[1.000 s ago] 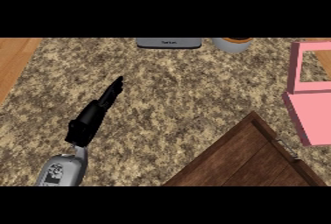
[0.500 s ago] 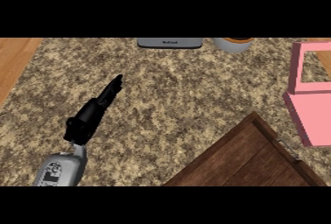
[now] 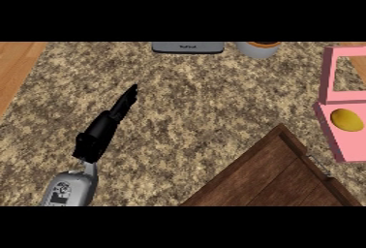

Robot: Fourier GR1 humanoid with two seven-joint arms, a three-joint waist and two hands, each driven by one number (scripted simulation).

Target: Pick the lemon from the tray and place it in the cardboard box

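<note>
One robot hand (image 3: 107, 127), the left, is seen over the speckled tabletop (image 3: 214, 97). Its fingers are held straight and together, pointed up and to the right, and nothing is held. The lemon (image 3: 346, 119) is laid on the pink box (image 3: 349, 149) at the right edge, well apart from that hand. A dark brown tray (image 3: 271, 179) is placed at the lower right, just beside the box. A grey appliance (image 3: 187, 47) is set at the far edge.

Open bench (image 3: 214, 97) stretches from the left hand (image 3: 107, 127) to the pink box (image 3: 330, 72); the brown tray (image 3: 271, 179) blocks the near right, a grey appliance (image 3: 188, 47) the far edge.
</note>
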